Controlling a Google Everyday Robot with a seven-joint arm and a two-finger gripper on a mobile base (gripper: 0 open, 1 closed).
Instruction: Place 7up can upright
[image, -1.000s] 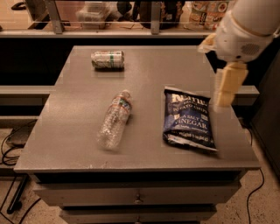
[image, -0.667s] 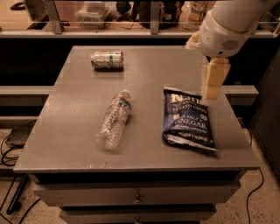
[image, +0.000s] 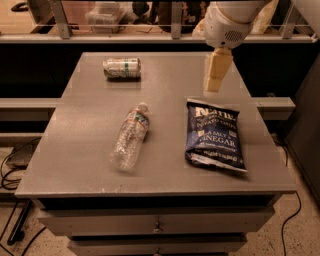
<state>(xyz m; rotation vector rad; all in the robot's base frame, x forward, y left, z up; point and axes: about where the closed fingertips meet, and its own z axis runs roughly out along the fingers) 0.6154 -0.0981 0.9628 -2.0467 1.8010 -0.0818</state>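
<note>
The 7up can (image: 122, 68) lies on its side at the far left of the grey table (image: 90, 145), pale body with a green band. My gripper (image: 216, 75) hangs from the white arm above the far right part of the table, well to the right of the can and just above the top edge of a chip bag. It holds nothing that I can see.
A clear plastic water bottle (image: 130, 142) lies on its side in the middle of the table. A dark blue Kettle chip bag (image: 213, 134) lies flat at the right. A railing and shelf run behind the table. Cables lie on the floor at left.
The arm and gripper have moved left and farther back, from past the table's right edge to above the far right part of the table. The can, bottle and bag have not moved.
</note>
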